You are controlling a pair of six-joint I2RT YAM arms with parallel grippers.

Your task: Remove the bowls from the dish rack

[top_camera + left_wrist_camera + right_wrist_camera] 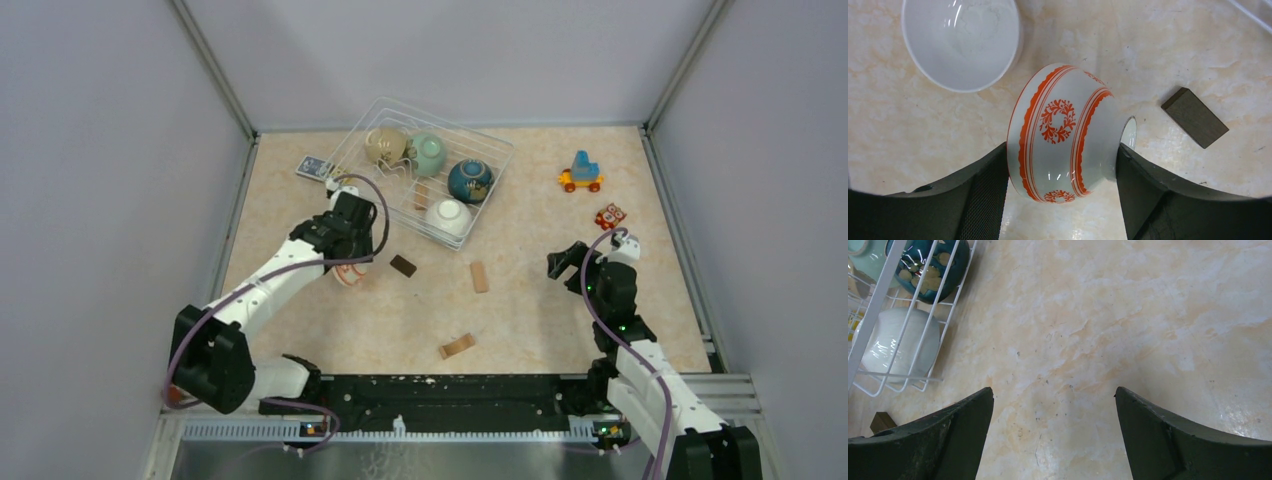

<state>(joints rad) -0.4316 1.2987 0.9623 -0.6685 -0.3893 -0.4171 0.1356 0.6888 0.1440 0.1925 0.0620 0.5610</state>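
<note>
The left gripper (1062, 152) is clamping the patterned bowl (1048, 115) on its side, just beside a white bowl (962, 42) on the table (908, 135). If it is released while tilted, it risks rolling into that bowl and chipping it. Four bowls (449, 217) are sitting in the rack (492, 142), and the right gripper (1054, 395) is hanging spread and empty over open table to the right of the rack's edge.

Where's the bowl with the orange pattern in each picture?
Top external: the orange-patterned bowl sits left of centre, half hidden under the left gripper.
Left wrist: middle of the picture, on its side between the fingers.
Right wrist: not in it.
Landmark: the dark brown block, just right of the bowl in both those views.
</note>
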